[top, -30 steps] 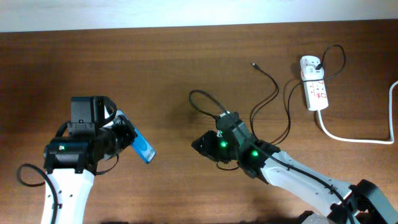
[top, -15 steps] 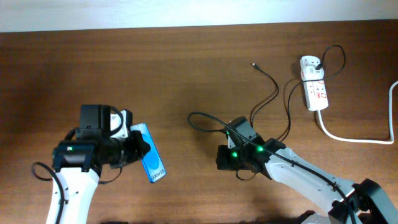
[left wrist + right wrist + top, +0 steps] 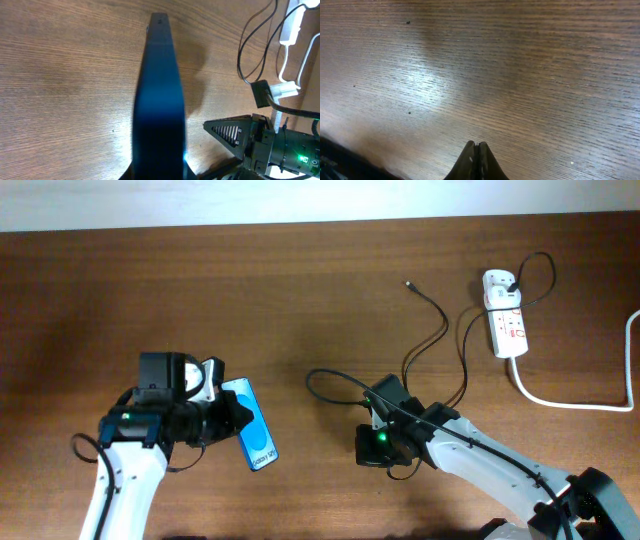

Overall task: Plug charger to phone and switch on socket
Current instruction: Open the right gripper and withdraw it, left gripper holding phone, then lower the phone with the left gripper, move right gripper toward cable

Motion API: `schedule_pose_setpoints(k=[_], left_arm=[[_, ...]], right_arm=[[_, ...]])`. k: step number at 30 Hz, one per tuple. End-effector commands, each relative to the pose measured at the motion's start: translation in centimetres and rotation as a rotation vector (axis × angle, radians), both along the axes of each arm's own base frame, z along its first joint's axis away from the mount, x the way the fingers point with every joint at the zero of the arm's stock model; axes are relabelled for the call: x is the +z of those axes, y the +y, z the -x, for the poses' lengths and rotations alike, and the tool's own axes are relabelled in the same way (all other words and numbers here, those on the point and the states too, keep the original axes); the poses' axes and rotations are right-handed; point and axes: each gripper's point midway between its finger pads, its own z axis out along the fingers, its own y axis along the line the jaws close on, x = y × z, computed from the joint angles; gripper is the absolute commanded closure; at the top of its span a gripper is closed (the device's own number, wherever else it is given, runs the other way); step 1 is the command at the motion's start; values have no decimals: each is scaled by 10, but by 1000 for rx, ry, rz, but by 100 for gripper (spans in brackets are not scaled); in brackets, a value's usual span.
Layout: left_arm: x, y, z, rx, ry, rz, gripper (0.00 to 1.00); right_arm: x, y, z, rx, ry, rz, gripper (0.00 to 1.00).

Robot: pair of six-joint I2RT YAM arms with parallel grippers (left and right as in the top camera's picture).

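Overhead view: left hand (image 3: 235,423) is clamped on the phone (image 3: 256,442), holding it off the wooden surface (image 3: 300,300) at lower left, lit blue screen facing up and tilted; screen text too small to read. Right hand (image 3: 364,448) sits low at centre, well apart from the phone, its fingertips hard to separate from the dark wrist body. Charger (image 3: 444,323) lies slack across the surface; its connector tip (image 3: 408,283) rests free at upper centre, and one loop disappears under the right arm. Black plug (image 3: 508,280) sits in the top end of the socket (image 3: 507,320) at upper right; switch position not legible. Thick white cord (image 3: 570,404) runs off the right edge. Left wrist view: phone (image 3: 159,100) seen edge-on and blurred, gripping fingers cut off at the bottom. Right wrist view: right hand (image 3: 476,152) fingers pressed together, nothing visible between them, only bare wood ahead.
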Motion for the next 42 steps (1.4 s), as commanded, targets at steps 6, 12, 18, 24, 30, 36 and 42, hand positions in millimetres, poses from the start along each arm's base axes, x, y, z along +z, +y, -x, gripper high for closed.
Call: schedule_pose_setpoints(k=[6, 12, 18, 24, 30, 36, 42], left_arm=[[-6, -6, -1, 46, 80, 62, 100], [1, -16, 3, 60, 119, 145, 100], [6, -25, 6, 34, 132, 209, 100], [-8, -36, 6, -19, 216, 280, 100], [-37, -45, 8, -40, 368, 354, 100], [-35, -50, 11, -42, 404, 402, 100], [-33, -51, 21, -31, 459, 410, 100]], right_arm=[[2, 0, -1, 6, -6, -7, 96], [2, 0, -1, 6, -6, -7, 95], [2, 0, 0, 6, -3, -5, 95], [0, -3, 3, 6, 13, 6, 95], [0, -4, 5, 6, 19, 9, 95], [0, -4, 4, 6, 18, 10, 95], [0, -4, 5, 6, 19, 9, 95]])
